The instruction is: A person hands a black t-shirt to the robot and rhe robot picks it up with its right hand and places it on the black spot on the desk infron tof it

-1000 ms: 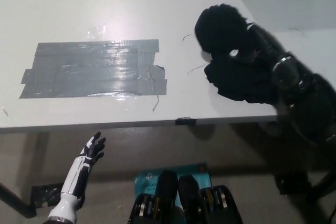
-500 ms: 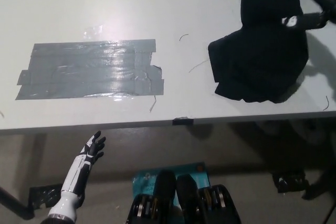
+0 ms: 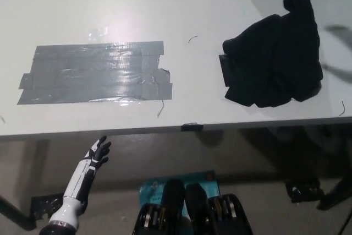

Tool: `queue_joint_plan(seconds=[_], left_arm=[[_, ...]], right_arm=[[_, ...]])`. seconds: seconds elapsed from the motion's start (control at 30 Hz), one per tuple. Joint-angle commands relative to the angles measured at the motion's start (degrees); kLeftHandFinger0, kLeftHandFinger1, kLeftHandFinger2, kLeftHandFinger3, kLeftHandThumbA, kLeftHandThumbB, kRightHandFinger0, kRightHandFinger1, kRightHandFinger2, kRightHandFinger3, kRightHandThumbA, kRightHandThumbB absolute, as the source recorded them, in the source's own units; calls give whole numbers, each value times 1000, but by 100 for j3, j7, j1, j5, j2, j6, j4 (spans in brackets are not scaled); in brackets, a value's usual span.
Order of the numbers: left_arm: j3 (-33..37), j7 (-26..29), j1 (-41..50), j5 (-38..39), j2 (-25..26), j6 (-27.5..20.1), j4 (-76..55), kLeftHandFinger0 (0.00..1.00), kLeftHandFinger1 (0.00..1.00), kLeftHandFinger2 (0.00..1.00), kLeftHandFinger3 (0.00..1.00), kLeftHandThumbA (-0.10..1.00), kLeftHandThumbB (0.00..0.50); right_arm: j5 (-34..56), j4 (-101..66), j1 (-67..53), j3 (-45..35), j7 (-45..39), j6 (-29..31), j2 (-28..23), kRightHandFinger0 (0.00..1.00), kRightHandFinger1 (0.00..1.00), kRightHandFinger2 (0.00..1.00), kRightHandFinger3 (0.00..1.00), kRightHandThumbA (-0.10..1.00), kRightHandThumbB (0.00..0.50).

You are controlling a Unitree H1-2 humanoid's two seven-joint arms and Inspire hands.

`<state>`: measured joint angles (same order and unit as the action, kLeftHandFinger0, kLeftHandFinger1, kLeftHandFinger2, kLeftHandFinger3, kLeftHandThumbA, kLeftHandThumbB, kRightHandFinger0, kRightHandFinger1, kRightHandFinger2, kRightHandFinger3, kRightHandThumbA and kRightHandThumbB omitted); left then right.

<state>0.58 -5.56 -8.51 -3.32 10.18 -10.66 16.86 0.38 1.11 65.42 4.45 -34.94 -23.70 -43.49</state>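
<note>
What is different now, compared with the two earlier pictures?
The right robot hand let go of the t-shirt and withdrew out of view to the upper right. The t-shirt now lies alone on the desk, over a dark patch at the right. The grey tape patch and the left robot hand stayed as they were.

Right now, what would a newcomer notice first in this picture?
First the black t-shirt, lying crumpled on the white desk at the right, over a dark patch. Next the grey tape patch on the desk's left part. The white left hand hangs open below the desk edge; the right hand is out of view.
</note>
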Motion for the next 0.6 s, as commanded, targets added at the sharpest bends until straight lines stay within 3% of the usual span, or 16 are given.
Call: queue_joint_plan(seconds=[0.0,0.33,0.43,0.57], left_arm=[[70,-69,-142,-63,81,-36,-211,1000,1000,1000,1000,1000,500],[176,-75,-69,-109,50,-113,-129,1000,1000,1000,1000,1000,500],[198,-91,14,-77,32,-79,-99,1000,1000,1000,1000,1000,500],[250,-48,138,-134,24,-191,-13,1000,1000,1000,1000,1000,485]], right_arm=[[377,-390,106,-451,172,-72,61,1000,1000,1000,1000,779,500],[772,-3544,-1403,-1427,899,-323,669,1000,1000,1000,1000,917,500],[1312,-4478,-2350,-1654,1400,-323,1006,1000,1000,1000,1000,797,425],[1395,-5167,-3529,-1823,1553,-323,1807,1000,1000,1000,1000,807,391]])
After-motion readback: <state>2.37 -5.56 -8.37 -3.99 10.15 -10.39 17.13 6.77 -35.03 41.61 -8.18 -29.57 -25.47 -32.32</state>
